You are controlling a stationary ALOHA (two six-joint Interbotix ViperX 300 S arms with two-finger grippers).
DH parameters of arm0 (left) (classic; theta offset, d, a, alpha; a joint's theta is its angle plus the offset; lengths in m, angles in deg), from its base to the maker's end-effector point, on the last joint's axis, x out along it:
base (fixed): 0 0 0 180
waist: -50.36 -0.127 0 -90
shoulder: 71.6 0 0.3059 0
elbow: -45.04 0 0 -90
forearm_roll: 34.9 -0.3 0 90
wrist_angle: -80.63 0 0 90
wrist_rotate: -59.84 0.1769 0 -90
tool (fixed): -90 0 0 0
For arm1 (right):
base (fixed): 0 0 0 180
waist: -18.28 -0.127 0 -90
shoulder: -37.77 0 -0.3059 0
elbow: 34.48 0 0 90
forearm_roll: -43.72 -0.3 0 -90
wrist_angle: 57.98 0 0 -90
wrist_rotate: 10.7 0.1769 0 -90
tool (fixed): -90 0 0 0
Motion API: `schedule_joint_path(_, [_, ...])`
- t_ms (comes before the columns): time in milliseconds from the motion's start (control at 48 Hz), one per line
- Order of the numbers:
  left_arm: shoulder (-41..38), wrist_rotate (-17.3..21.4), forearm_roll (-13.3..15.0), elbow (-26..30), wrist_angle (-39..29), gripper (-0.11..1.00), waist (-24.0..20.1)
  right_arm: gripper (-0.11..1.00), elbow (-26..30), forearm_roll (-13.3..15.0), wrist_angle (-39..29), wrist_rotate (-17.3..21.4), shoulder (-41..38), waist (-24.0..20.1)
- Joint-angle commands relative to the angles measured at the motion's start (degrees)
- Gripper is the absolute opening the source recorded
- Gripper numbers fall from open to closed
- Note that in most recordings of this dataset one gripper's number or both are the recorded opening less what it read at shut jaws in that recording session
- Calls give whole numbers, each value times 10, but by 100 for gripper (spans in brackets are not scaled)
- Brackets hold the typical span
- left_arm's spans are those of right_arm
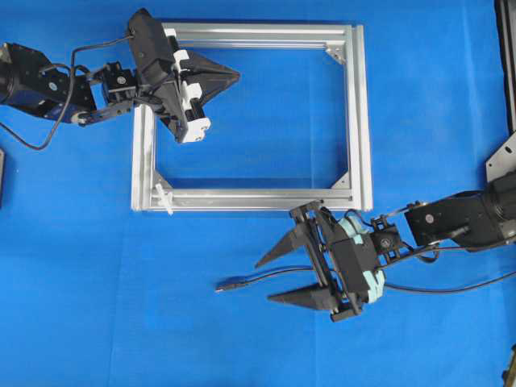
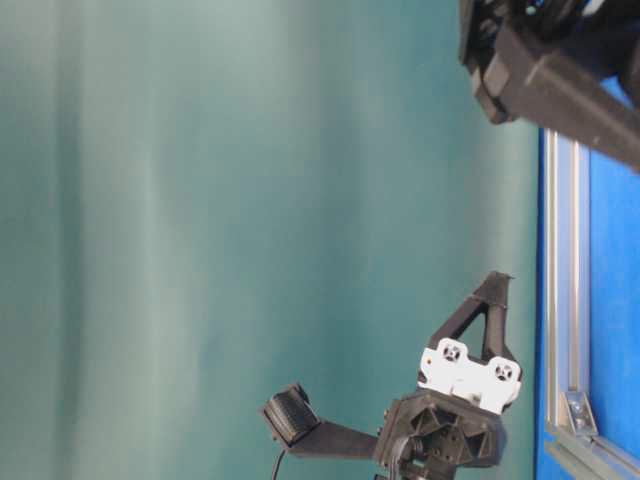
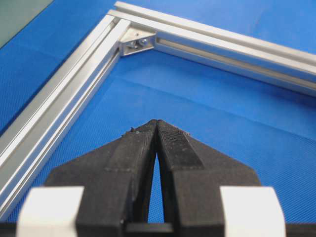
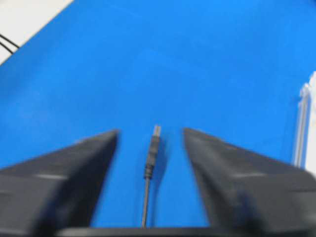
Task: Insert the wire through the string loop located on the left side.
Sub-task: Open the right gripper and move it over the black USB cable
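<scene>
The wire [image 1: 258, 280] lies on the blue cloth below the silver frame [image 1: 363, 121], with its plug tip [image 1: 221, 285] pointing left. My right gripper [image 1: 264, 282] is open and hangs over the wire, one finger on each side. In the right wrist view the plug [image 4: 154, 148] sits untouched between the fingers of that gripper [image 4: 150, 131]. The string loop [image 1: 164, 196] is a short, straight, clear piece at the frame's lower left corner. My left gripper [image 1: 236, 76] is shut and empty over the frame's upper left part, well above the loop. Its tips [image 3: 156, 121] meet above bare cloth.
The frame's inner corner bracket [image 3: 137, 42] and rails [image 3: 54, 113] lie ahead and to the left of the left gripper. A metal bracket [image 1: 503, 157] stands at the right edge. The left arm's thick cable [image 1: 32, 143] loops at the far left.
</scene>
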Motion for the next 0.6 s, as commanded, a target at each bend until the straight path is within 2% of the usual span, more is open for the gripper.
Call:
schedule_joint_path(0, [17, -1, -1, 4, 3, 0, -1, 80, 8, -4, -2, 1, 18, 1])
schedule_joint_path(63, [16, -1, -1, 4, 3, 0, -1, 93, 8, -7, -2, 1, 18, 1])
schedule_joint_path(146, [17, -2, -2, 4, 3, 0, -1, 90, 8, -10, -2, 1, 18, 2])
schedule_joint_path(584, [17, -3, -2, 5, 3, 0, -1, 92, 11, -17, -4, 4, 2, 1])
